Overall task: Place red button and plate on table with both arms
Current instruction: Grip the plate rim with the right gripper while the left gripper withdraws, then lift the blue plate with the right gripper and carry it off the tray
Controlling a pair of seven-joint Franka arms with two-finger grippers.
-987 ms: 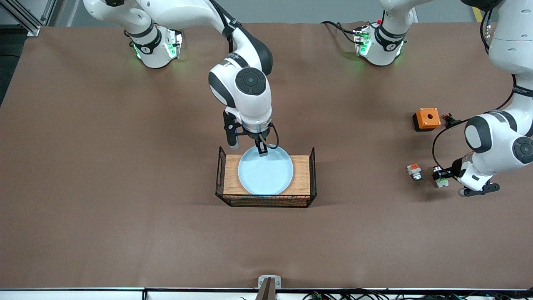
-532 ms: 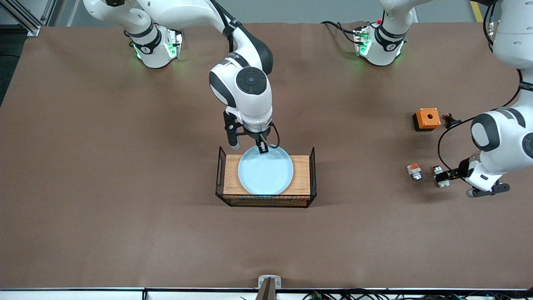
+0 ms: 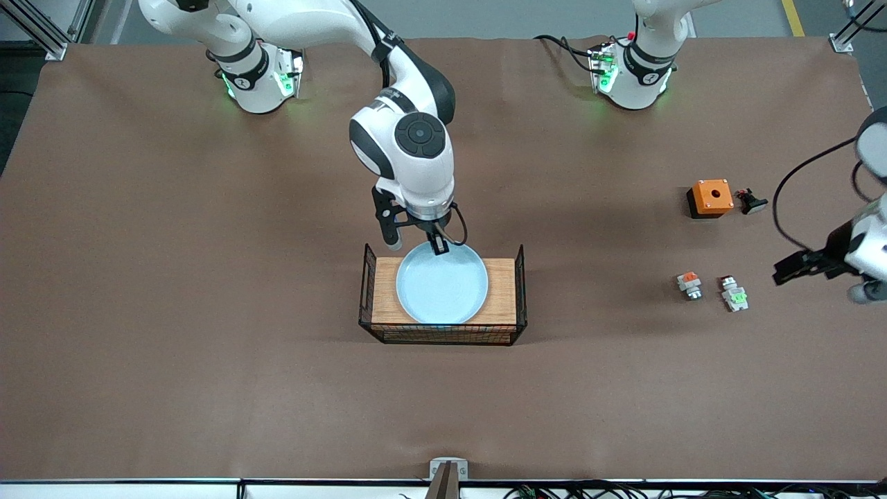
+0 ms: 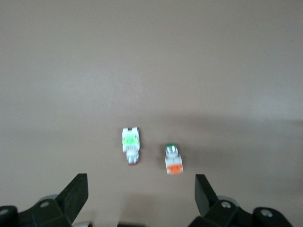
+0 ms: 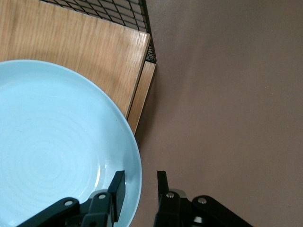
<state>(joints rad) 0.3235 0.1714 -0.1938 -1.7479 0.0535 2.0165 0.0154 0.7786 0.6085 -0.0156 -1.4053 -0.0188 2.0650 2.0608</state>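
The red button (image 3: 734, 297), a tiny white block with a green patch, lies on the brown table (image 3: 208, 277) toward the left arm's end, and nothing touches it. It also shows in the left wrist view as the red button (image 4: 131, 144). My left gripper (image 3: 818, 283) hangs open and empty above the table, well up from it; its fingertips (image 4: 78, 191) stand wide apart. The pale blue plate (image 3: 442, 287) rests in the wooden crate (image 3: 502, 294). My right gripper (image 5: 140, 188) straddles the plate's (image 5: 57, 142) rim, one finger inside and one outside, with a gap showing.
A similar white piece with an orange patch (image 3: 689, 284) lies beside the red button. An orange box (image 3: 710, 197) and a black-stemmed button (image 3: 750, 202) sit farther from the camera. The crate has black wire walls (image 3: 520, 277).
My left gripper opened, let go of the red button on the table and drew back toward the left arm's end. My right gripper's fingers narrowed round the plate's rim.
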